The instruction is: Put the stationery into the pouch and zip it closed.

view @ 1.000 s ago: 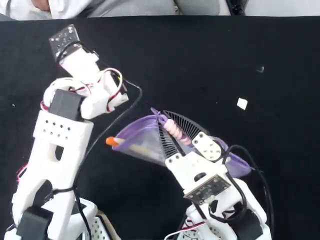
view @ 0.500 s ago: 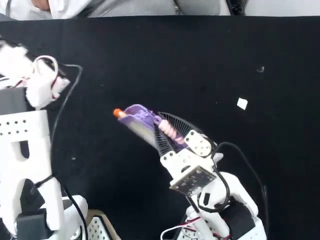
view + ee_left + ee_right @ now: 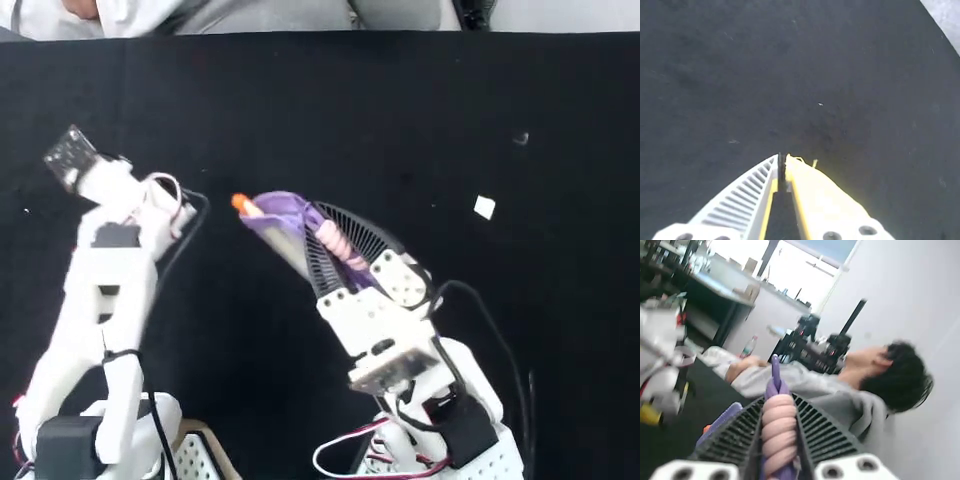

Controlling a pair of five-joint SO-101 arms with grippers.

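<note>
mid-tabletop [image 3: 400, 110]: right tool [image 3: 322, 236] clamped on the purple pouch [image 3: 278, 214] at its pink coiled pull [image 3: 346, 258], pouch apparently lifted. its long axis runs from that tool toward the left arm. orange-tipped pen [image 3: 240, 203] pokes from the far end. left tool [image 3: 782, 167] pinched together, empty, nearer that end.

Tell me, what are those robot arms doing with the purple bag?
The right gripper is clamped on the purple pouch at its pink coiled part and seems to hold it up over the black table. An orange tip pokes out of the pouch. The left gripper is shut and empty.
</note>
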